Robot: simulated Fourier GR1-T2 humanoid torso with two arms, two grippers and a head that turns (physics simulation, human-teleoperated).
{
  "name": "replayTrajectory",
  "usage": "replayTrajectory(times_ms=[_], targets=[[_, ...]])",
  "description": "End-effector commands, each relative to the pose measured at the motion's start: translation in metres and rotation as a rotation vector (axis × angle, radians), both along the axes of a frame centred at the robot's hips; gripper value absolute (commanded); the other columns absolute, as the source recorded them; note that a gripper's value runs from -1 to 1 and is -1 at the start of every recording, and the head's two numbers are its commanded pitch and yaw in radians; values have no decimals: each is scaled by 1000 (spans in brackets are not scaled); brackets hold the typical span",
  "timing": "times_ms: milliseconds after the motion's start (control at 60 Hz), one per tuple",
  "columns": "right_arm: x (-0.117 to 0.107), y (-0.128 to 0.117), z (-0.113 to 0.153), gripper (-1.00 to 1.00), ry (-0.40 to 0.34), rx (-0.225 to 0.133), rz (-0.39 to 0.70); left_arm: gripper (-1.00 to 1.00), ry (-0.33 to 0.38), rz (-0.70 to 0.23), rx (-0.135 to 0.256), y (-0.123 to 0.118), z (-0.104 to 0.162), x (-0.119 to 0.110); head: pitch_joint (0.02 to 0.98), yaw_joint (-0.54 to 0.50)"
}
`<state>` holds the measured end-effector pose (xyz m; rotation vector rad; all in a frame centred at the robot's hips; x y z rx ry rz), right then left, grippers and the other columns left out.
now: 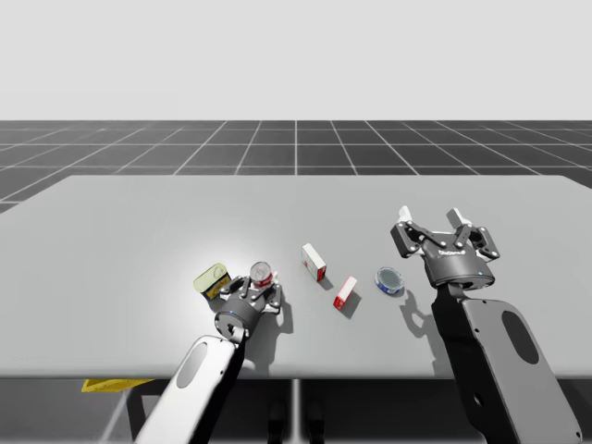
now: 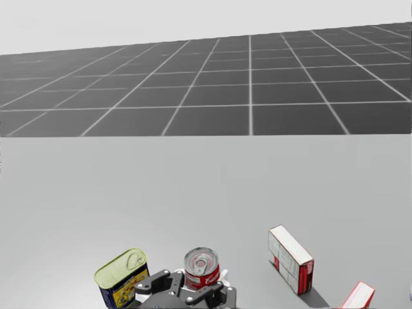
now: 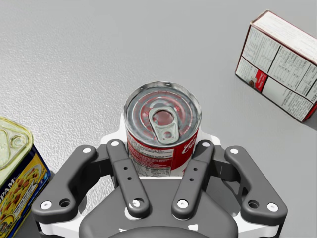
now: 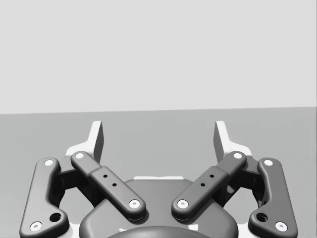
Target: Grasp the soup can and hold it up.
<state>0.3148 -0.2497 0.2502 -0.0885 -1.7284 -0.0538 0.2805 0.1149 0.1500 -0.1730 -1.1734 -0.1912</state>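
The soup can [image 3: 162, 129] is red and white with a silver pull-tab lid, and it stands upright near the table's front left [image 1: 262, 273]. My left gripper [image 3: 161, 145] reaches it from the near side, and its white fingers [image 3: 113, 141] press the can's two sides, so it is shut on the can. The head view shows the same can [image 2: 201, 269] with the gripper [image 2: 196, 282] just below it. My right gripper [image 1: 430, 222] hovers above the table at the right, open with nothing between its fingers [image 4: 159, 134].
A yellow and blue rectangular tin [image 1: 211, 277] stands close to the left of the can. A white and red box [image 1: 314, 262], a smaller red and white box [image 1: 345, 291] and a flat blue round can [image 1: 388, 280] lie to the right.
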Motion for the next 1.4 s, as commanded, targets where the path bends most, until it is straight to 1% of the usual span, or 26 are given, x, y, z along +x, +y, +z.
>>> replayTrajectory(times_ms=[17, 200, 283, 317, 400, 450, 700, 717, 783, 817, 833, 983, 1000, 1067, 1083, 1117, 1167, 1183, 1217, 1283, 1300, 1317, 1367, 1400], targets=[[0, -1, 0, -1000, 1, 0, -1, 857, 23, -89, -6, -5, -8, -4, 473, 152], [0, -1, -1, -1000, 3, -1, -3, 931, 15, -92, 2, -5, -8, -3, 464, 155], [0, -1, -1, -1000, 4, -1, -3, 917, -2, -87, -6, -4, 0, -4, 465, 156], [0, -1, -1, -1000, 4, -1, -3, 943, -9, -87, -6, -3, 3, -4, 466, 156], [0, -1, -1, -1000, 5, -1, -2, 916, -25, -98, -7, -2, 15, -4, 467, 158], [0, -1, 0, -1000, 4, -1, -2, 939, -43, -110, 9, -2, 23, -4, 465, 160], [0, -1, 0, -1000, 5, -1, -3, 883, -103, -142, 37, -2, 61, -6, 455, 159], [0, -1, 0, -1000, 4, -1, -3, 913, -105, -144, 35, -2, 63, -5, 455, 158], [0, -1, 0, -1000, 5, -2, -3, 894, -122, -143, 39, -1, 70, -4, 453, 159], [0, -1, 0, -1000, 5, -1, -3, 937, -134, -143, 37, 0, 76, -2, 452, 159], [-1, -1, 0, -1000, 5, -1, -3, 920, -138, -143, 38, 1, 78, -2, 452, 159], [-1, -1, 0, -1000, 6, -4, -4, 926, -193, -148, 60, 6, 101, 5, 448, 158], [0, -1, 0, -1000, 7, -5, -5, 907, -206, -148, 63, 8, 107, 7, 447, 157], [0, -1, -1, -1000, 10, -9, -6, 943, -230, -150, 73, 9, 118, 10, 447, 157], [0, -1, -1, -1000, 11, -10, -7, 919, -235, -148, 73, 10, 120, 11, 447, 157], [0, -1, -1, -1000, 13, -10, -9, 936, -252, -150, 73, 10, 128, 12, 447, 158], [0, -1, -1, -1000, 15, -11, -11, 936, -267, -149, 79, 11, 134, 13, 447, 158], [0, -1, -1, -1000, 17, -11, -11, 935, -281, -146, 78, 12, 141, 15, 447, 158], [0, -1, -1, -1000, 17, -12, -12, 939, -289, -145, 74, 13, 145, 15, 448, 158], [0, -1, -1, -1000, 19, -12, -12, 935, -323, -139, 82, 15, 158, 18, 447, 159], [0, -1, -1, -1000, 20, -12, -12, 965, -329, -138, 84, 15, 160, 18, 447, 158], [0, -1, -1, -1000, 20, -13, -11, 938, -339, -135, 87, 16, 164, 19, 447, 158], [0, -1, -2, -1000, 23, -13, -13, 952, -350, -134, 86, 18, 170, 20, 447, 156], [0, -2, -2, -1000, 28, -17, -18, 940, -369, -129, 88, 20, 178, 21, 447, 155]])
